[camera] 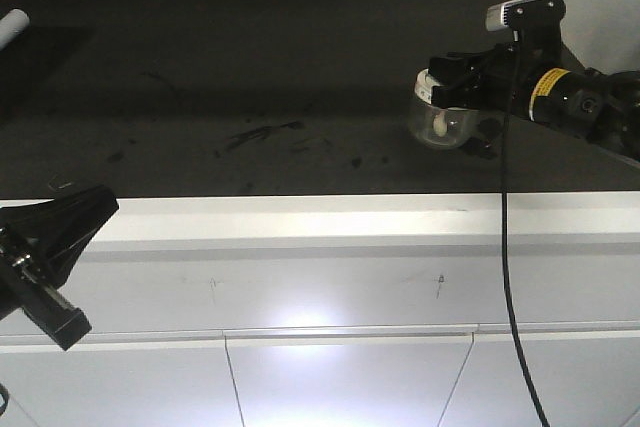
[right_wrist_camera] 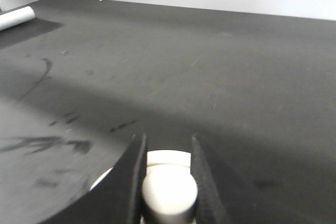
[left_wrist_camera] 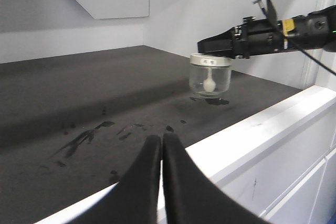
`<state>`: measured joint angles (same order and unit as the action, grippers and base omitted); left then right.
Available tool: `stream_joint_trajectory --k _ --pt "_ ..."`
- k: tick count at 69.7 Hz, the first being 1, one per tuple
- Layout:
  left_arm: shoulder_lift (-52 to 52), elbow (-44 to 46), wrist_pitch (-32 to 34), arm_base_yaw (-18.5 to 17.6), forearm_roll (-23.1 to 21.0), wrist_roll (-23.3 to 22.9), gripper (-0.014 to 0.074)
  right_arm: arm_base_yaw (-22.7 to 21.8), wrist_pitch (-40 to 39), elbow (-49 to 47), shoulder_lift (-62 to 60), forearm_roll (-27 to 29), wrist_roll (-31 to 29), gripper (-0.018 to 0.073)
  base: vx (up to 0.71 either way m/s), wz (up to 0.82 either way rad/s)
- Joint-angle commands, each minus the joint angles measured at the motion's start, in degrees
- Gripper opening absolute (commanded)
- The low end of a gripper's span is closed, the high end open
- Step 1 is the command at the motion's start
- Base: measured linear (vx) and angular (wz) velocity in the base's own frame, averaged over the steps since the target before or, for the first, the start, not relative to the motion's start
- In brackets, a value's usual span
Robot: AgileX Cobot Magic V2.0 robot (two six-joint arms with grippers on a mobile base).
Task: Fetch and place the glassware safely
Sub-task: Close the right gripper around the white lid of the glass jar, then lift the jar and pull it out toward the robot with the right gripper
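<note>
Two arms in play. Nearest, the left gripper [left_wrist_camera: 161, 137] hangs before the white cabinet front [camera: 320, 277], jaws pressed together on nothing. Further in, the right gripper [right_wrist_camera: 167, 141] pinches the knob [right_wrist_camera: 169, 190] of the cream lid [left_wrist_camera: 210, 60], holding the glass jar [left_wrist_camera: 210, 81] low over the right side of the dark countertop [camera: 250, 67]. Whether it touches, I cannot tell. Looks like the carrying step: next, a move toward the middle and front. The yellow label [camera: 548, 84] is unreadable. Far left lies a white cylinder [camera: 12, 25].

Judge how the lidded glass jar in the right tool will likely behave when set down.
The jar is clear glass, so probably fragile; a hard knock could crack it. The right tool seems to grip only the lid, so the body might drop if the lid is loose. Squat and wide, it probably won't tip.
</note>
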<state>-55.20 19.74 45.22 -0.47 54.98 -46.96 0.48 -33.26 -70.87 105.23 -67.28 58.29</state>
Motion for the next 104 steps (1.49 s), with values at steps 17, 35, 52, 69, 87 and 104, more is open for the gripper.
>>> stream_joint_trajectory --k 17,35,52,69,87,104 --pt "0.69 1.43 3.45 -0.39 -2.51 -0.61 -0.0001 0.72 -4.91 9.65 -17.34 2.32 1.24 -0.0003 0.0 0.0" --pt "0.69 1.43 3.45 -0.39 -2.51 -0.61 -0.0001 12.54 -0.8 10.94 -22.62 0.01 1.29 -0.0003 0.0 0.0" --pt "0.69 1.43 3.45 -0.39 -2.51 -0.61 -0.0001 22.0 -0.39 10.94 -23.13 -0.83 2.74 -0.0003 0.0 0.0" --pt "0.69 1.43 3.45 -0.39 -2.51 -0.61 -0.0001 26.04 -1.95 10.94 -26.08 -6.08 7.45 -0.0002 0.0 0.0" --pt "0.69 1.43 3.45 -0.39 -2.51 -0.61 -0.0001 26.04 -5.55 10.94 -27.18 -11.38 12.51 -0.0002 0.0 0.0" --pt "0.69 1.43 3.45 -0.39 -2.51 -0.61 -0.0001 26.04 -7.07 19.63 -30.34 -4.59 5.32 -0.0002 0.0 0.0"
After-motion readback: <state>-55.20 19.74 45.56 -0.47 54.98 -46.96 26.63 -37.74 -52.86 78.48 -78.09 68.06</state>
